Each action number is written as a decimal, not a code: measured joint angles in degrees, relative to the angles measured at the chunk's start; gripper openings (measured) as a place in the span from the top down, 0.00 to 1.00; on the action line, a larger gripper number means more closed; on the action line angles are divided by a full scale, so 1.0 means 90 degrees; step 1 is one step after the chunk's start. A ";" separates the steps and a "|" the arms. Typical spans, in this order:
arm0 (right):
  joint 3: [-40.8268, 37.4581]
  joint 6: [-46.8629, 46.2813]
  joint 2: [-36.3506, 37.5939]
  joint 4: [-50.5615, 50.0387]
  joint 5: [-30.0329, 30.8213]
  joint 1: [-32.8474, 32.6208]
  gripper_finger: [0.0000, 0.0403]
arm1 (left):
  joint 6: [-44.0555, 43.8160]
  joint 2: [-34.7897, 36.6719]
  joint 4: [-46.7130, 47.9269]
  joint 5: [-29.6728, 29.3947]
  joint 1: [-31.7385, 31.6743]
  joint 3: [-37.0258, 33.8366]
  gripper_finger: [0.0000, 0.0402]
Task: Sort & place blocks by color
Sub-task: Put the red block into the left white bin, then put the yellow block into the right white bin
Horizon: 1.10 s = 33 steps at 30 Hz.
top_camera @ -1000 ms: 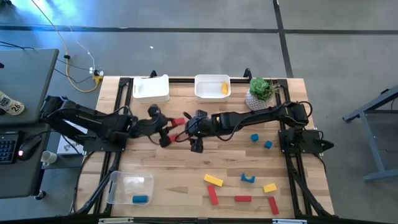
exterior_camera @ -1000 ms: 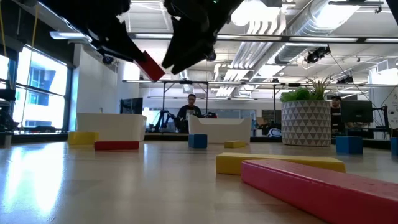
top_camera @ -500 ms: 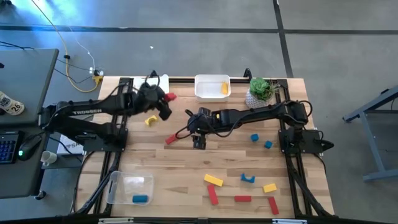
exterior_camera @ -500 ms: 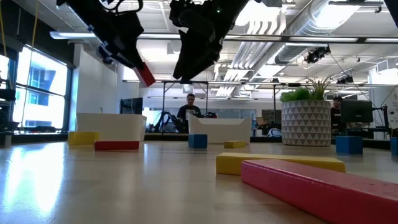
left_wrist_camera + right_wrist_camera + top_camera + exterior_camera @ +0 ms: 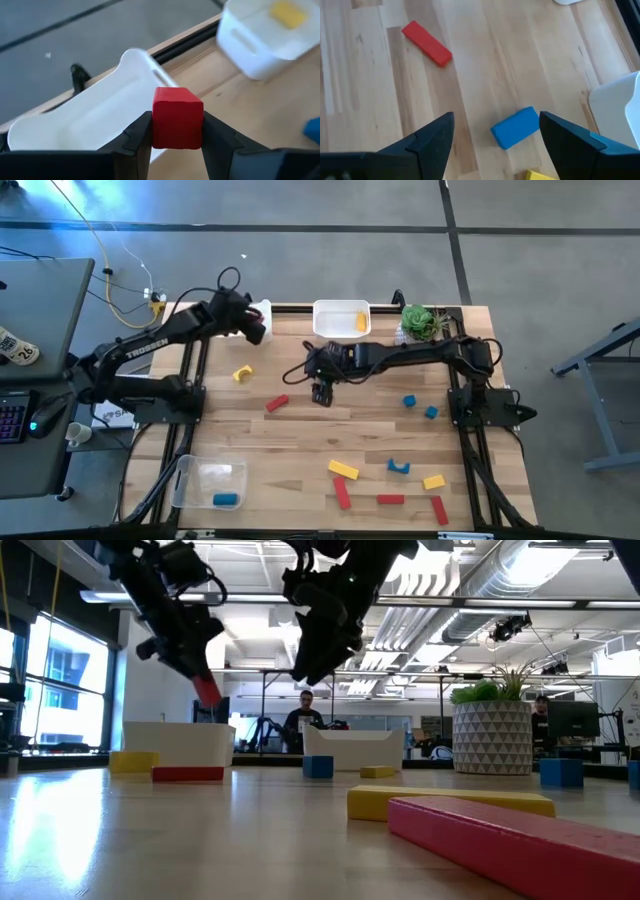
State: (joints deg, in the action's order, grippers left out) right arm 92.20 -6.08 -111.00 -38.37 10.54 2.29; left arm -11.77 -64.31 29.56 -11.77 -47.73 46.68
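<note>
The left gripper is raised over the white plastic bin at the far left edge of the wooden desk, and its two dark fingers are clenched on a solid red block, one finger against each flat side, with the block's square end facing outward between them. In the low view the same red block sticks out below the fingers at a slant, above the bin's wall. From overhead the block is hidden by the left gripper itself. The right gripper hovers over the middle of the desk with its fingers released and spread wide, grasping nothing; beneath them lie a flat red bar and a small blue block, both resting apart from the fingers, and a yellow piece is cut off at the frame edge. A second white bin holds a yellow block.
</note>
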 joint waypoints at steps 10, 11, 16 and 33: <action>0.0000 0.1049 0.0000 -0.1016 -0.0639 0.0461 0.31 | 0.0000 -0.0718 0.0002 0.0138 -0.0653 0.0000 0.70; 0.0000 0.1288 0.0000 -0.1193 -0.0624 0.0519 0.31 | 0.0000 -0.0753 -0.0007 0.0138 -0.0694 0.0000 0.69; -0.0022 0.2499 0.0000 -0.1765 -0.0578 0.0775 0.31 | -0.0105 -0.0851 -0.0024 0.0116 -0.0929 0.0002 0.66; -0.0027 0.5086 -0.0038 -0.2568 -0.0865 0.0993 0.31 | -0.0171 -0.0846 -0.0059 0.0836 -0.1124 0.0002 0.55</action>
State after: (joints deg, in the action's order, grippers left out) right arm 91.96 39.69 -111.34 -61.49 2.76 11.23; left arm -13.31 -71.92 29.03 -4.24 -57.84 46.70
